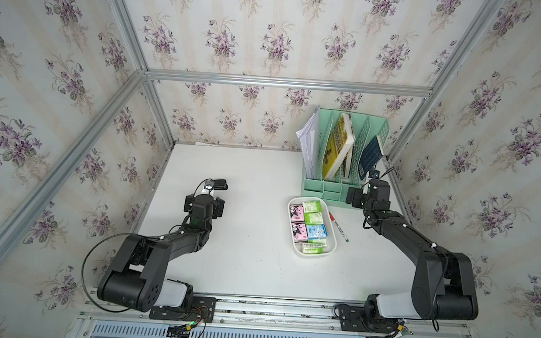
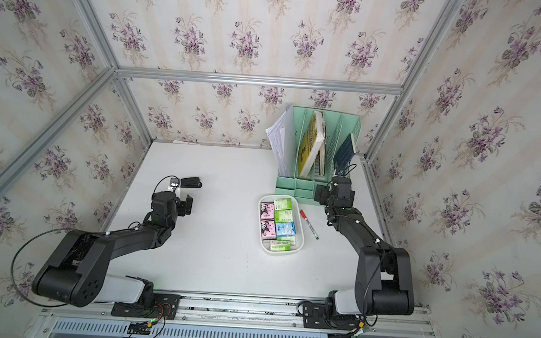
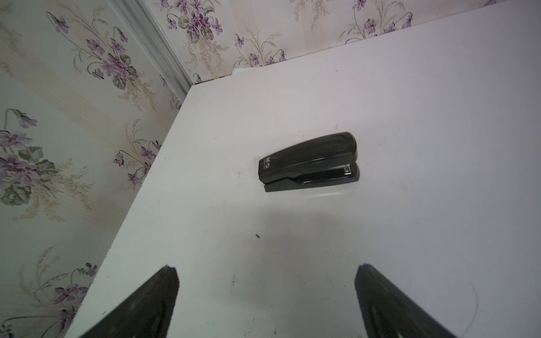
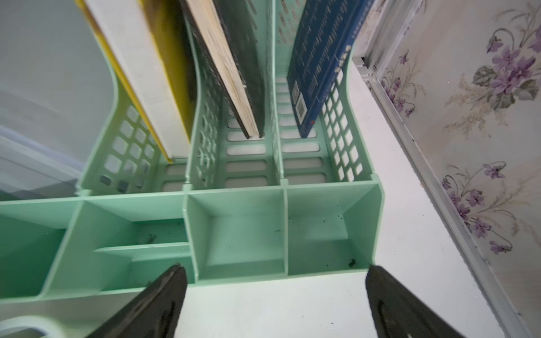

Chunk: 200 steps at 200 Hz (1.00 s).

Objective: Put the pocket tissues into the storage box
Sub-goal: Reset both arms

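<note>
floral-papered walls enclose a white desk [image 1: 240, 240]. soft pocket tissues [image 1: 313, 218] (pink, green and blue packs) lie packed inside the shallow white plastic storage box [image 1: 314, 255], right of centre, near a mint green slotted desk organizer [image 4: 240, 234]. the left hand [image 3: 265, 272] hangs wide open and empty near a black stapler [image 3: 308, 162]. the right hand [image 4: 273, 272] gapes just as wide, holding nothing, at the organizer's front compartments. a red-capped pen [image 1: 338, 226] lies just beside the box.

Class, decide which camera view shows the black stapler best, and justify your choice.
The left wrist view: the stapler lies whole and close in the middle, with its logo visible. In both top views the stapler is small. The right wrist view misses it.
</note>
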{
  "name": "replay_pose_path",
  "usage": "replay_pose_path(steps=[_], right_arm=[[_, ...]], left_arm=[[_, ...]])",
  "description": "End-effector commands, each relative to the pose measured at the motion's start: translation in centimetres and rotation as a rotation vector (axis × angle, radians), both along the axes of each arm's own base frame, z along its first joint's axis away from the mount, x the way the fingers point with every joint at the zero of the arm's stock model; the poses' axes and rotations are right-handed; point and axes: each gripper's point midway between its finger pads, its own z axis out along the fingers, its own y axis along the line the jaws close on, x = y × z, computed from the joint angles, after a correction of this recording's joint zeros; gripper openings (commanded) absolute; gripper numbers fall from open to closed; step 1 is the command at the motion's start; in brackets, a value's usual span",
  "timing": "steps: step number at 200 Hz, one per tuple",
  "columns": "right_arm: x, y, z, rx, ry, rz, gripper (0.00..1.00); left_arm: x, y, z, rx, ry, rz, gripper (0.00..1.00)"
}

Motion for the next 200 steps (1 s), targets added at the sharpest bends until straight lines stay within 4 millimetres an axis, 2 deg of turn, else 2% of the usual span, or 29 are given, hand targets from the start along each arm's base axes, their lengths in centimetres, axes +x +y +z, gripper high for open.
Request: replay_pose_path(steps=[1,18,27,35,65,84,114,125,142,158,200], right_arm=[[1.2,-0.7,0.1,0.031,-0.096,-0.009,1.0],[0.8,-0.5,-0.9,0.042,-0.148,0.009,1.0],[0.5,-0.4,-0.8,0.048,-0.196,0.019,1.0],[0.2,-0.1,-0.6,0.049,-0.234,0.035,1.0],[-1.5,0.6,-0.9,0.07,-0.339,0.08,1.0],[-2.5,0.7,-0.1,0.069,-0.401,0.086,1.0],[-4.3,1.2,-0.2,0.067,-0.469,0.124,1.0],[-5.1,1.1,0.7,0.06,-0.533,0.123,1.0],[-5.3,0.5,0.8,0.059,-0.542,0.088,1.0],[-4.9,0.6,0.0,0.063,-0.492,0.089,1.0],[-4.4,1.0,0.0,0.059,-0.484,0.112,1.0]], left_arm=[[1.2,-0.5,2.2,-0.059,-0.129,-0.056,0.99],[1.4,-0.5,1.2,-0.073,-0.135,-0.085,0.99],[1.9,-0.8,1.4,-0.077,-0.133,-0.1,0.99],[1.9,-1.2,0.8,-0.088,-0.077,-0.123,0.99],[2.6,0.1,0.5,-0.132,-0.047,-0.081,0.99],[2.7,0.3,0.4,-0.152,-0.043,-0.082,0.99],[2.7,0.3,0.4,-0.152,-0.043,-0.082,0.99],[2.7,0.3,0.5,-0.153,-0.044,-0.082,0.99],[2.7,0.3,0.4,-0.152,-0.043,-0.082,0.99],[2.6,0.3,0.4,-0.153,-0.043,-0.081,0.99],[2.7,0.3,0.4,-0.151,-0.043,-0.083,0.99]])
